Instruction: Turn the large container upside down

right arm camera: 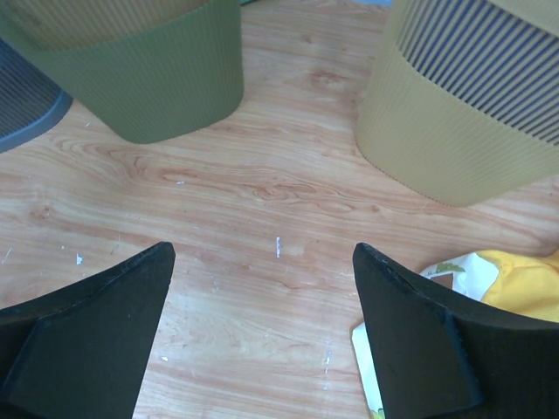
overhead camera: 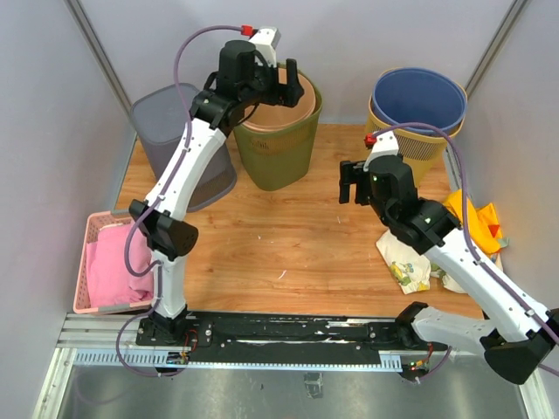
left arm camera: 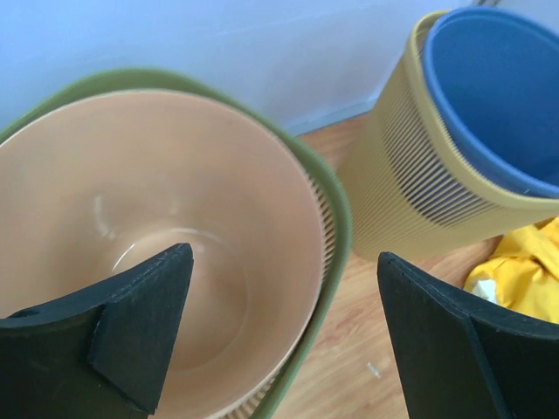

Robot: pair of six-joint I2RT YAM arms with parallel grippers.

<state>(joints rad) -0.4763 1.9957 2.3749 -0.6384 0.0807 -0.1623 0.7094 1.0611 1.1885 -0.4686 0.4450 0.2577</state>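
Observation:
The large container (overhead camera: 278, 150) is an olive-green ribbed bin with a tan inside, standing upright at the back middle of the wooden table. My left gripper (overhead camera: 281, 85) hangs over its right rim, open. In the left wrist view one finger (left arm camera: 131, 323) is above the bin's opening, the other finger (left arm camera: 445, 340) is outside, and the green rim runs between them untouched. My right gripper (overhead camera: 354, 185) hovers open above bare table, right of the bin (right arm camera: 148, 70), with nothing between its fingers (right arm camera: 262, 332).
A yellow ribbed bin with a blue liner (overhead camera: 417, 113) stands at the back right, close to the green one (left arm camera: 410, 175). A grey bin (overhead camera: 179, 140) stands at the back left. A pink basket with cloth (overhead camera: 106, 262) sits near left. Yellow cloth (overhead camera: 476, 218) and a printed bag (overhead camera: 403, 262) lie at right.

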